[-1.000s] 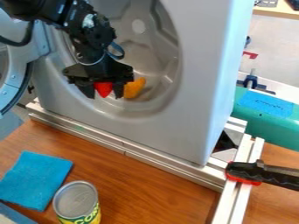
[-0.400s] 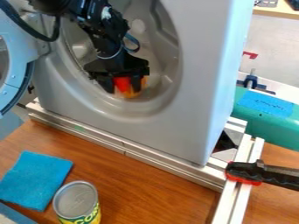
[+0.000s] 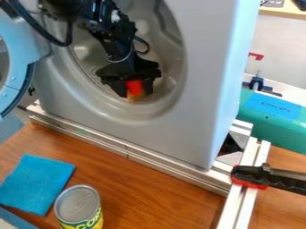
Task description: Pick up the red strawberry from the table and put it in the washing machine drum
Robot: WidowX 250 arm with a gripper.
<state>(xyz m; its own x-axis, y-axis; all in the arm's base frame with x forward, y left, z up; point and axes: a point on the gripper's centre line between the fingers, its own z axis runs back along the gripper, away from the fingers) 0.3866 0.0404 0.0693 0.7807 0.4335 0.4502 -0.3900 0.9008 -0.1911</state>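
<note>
The black gripper (image 3: 135,92) hangs inside the round opening of a grey washer-like front (image 3: 197,89), low in the drum. It is shut on a small red object (image 3: 133,85), which sits between its two fingers. Just below and behind the red object part of an orange-yellow item (image 3: 133,96) shows; the gripper hides the rest. Whether the red object touches it, I cannot tell.
The round door (image 3: 13,76) stands open at the left. On the wooden table (image 3: 149,192) are a blue cloth (image 3: 37,183) and a can (image 3: 78,208). Metal rails (image 3: 119,147) edge the machine; a black-and-red clamp (image 3: 263,178) grips them at the right.
The gripper has moved right within the opening, carrying the red object from left of the orange-yellow item to in front of it. That item is now mostly covered.
</note>
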